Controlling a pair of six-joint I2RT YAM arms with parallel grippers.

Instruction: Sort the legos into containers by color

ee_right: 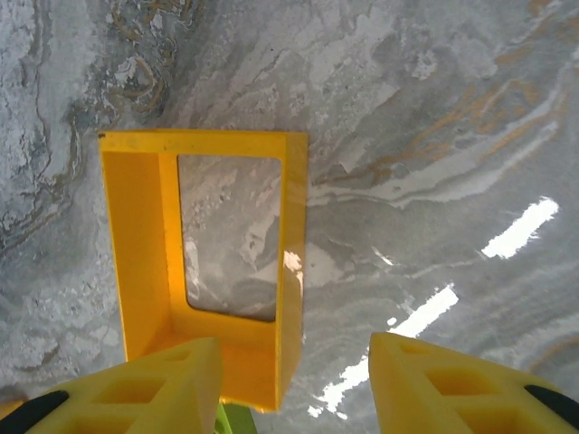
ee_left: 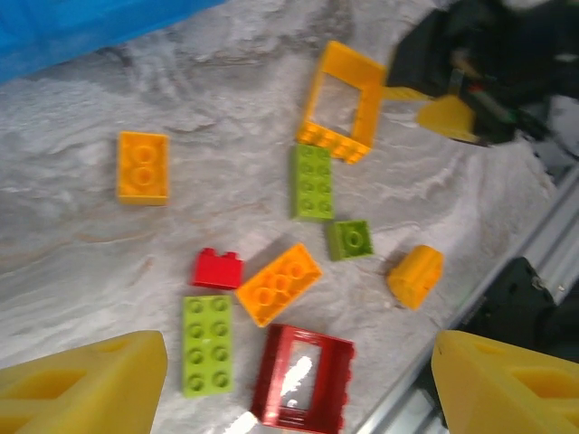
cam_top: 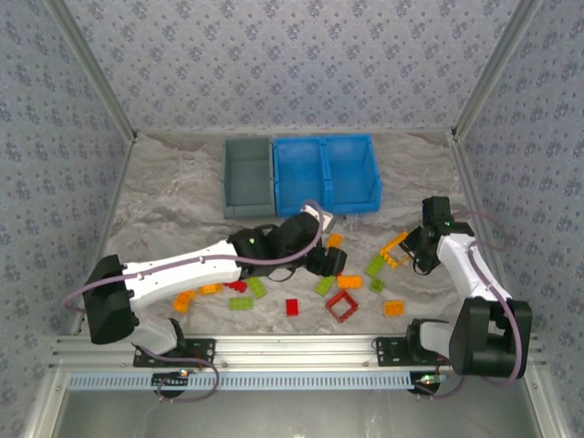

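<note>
Left gripper [ee_left: 298, 375] hangs wide apart above loose legos [ee_left: 280, 282], gripping nothing. Right gripper [ee_right: 298, 389] stands partly apart astride one wall of an orange frame [ee_right: 136, 262]; whether a finger touches it is unclear. The top view adds the grey bin [cam_top: 248, 178] and blue bins [cam_top: 327, 173], set beyond the scatter.

Reads as a robotics lab test cell, not a home or shop. Boxed in on three sides by panels [cam_top: 274, 55] in grey-blue floral print, held by bare aluminium struts [cam_top: 490, 68], over a marble-patterned sheet [cam_top: 173, 192] for a work surface. Fitted at the near edge with a slotted metal rail [cam_top: 301, 345] carrying two white-and-black arms [cam_top: 182, 274] with loose purple cabling [cam_top: 274, 266]; stocked with toy legos [cam_top: 292, 307] and plastic containers [cam_top: 226, 178].
</note>
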